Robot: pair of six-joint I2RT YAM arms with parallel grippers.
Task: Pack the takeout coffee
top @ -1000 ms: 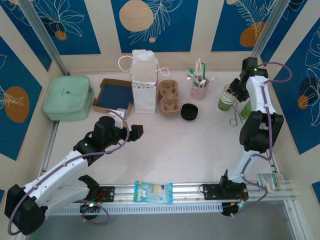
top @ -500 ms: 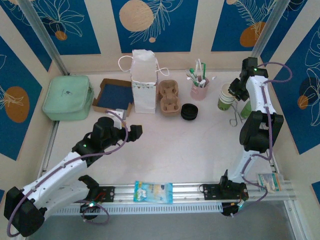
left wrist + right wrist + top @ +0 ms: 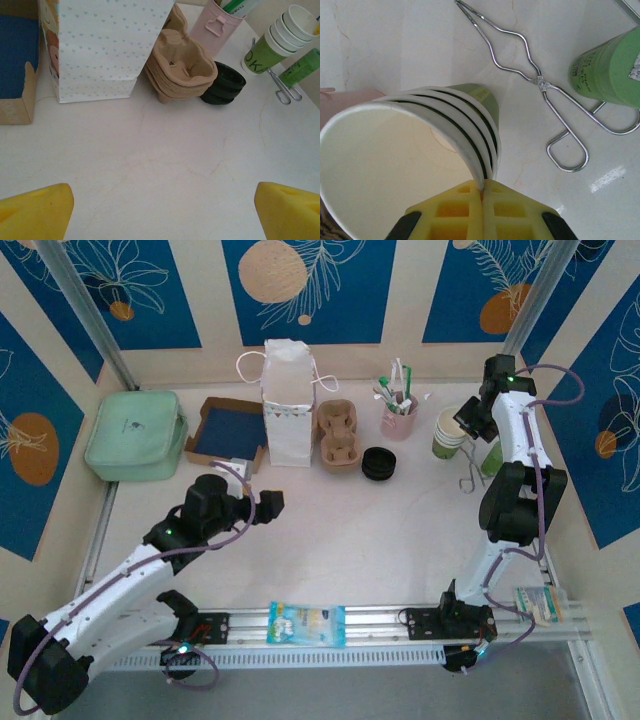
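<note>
Right gripper point(image 3: 482, 187) is clamped down: on its wrist camera I see the two yellow fingers pressed together on the near rim of the stack of paper cups point(image 3: 395, 165), cream tops nested one inside the other with a green lower part showing past them. I can't tell how many of the rims are actually caught between the pads. From above, the stack stands at the far right of the table point(image 3: 360, 540), upright, with the gripper at its right side. Just beside it lie the metal tongs point(image 3: 540, 82), handles toward the green tube point(image 3: 615, 70) standing next to them.

Left gripper point(image 3: 162, 210) hangs with its jaws spread wide, nothing between them, over bare table left of centre. Ahead of it stands the white paper bag point(image 3: 100, 45), with the pulp cup carriers point(image 3: 180, 70) stacked just to its right and the black lids point(image 3: 223, 82) piled against the carriers' right side. The pink cup point(image 3: 220, 27) of stirrers sits behind the lids, between the carriers and the cup stack
</note>
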